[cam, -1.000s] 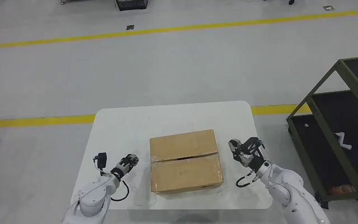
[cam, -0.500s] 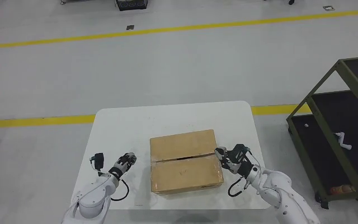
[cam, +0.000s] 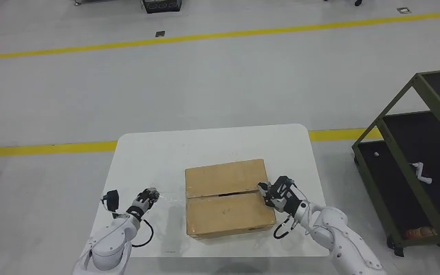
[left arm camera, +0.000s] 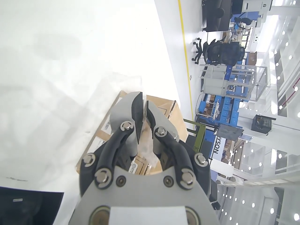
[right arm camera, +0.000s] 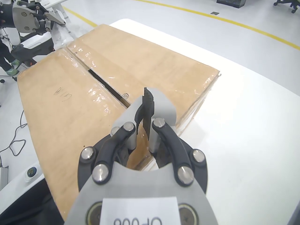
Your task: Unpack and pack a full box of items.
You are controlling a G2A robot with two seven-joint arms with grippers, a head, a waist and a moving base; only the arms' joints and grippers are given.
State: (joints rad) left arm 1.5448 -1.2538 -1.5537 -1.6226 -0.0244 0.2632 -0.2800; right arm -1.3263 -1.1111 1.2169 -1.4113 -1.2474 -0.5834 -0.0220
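Closed flaps [right arm camera: 145, 57] hide what the box [cam: 229, 198] holds; their slit [right arm camera: 106, 86] shows only dark. The left gripper [left arm camera: 143, 99] covers the box's middle in its own wrist view.

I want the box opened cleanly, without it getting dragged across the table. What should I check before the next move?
1. Clear tape strip held by the left gripper: ok, film sits between its closed fingers.
2. Tape fully off the seam: cannot tell. A dark gap shows along part of it, with glossy tape beside it.
3. Box flat on the table: ok.
4. Right gripper at the seam's end: ok, it is over the box's edge, shut and holding nothing.
5. Box top open: not ok, it lies flat and closed.
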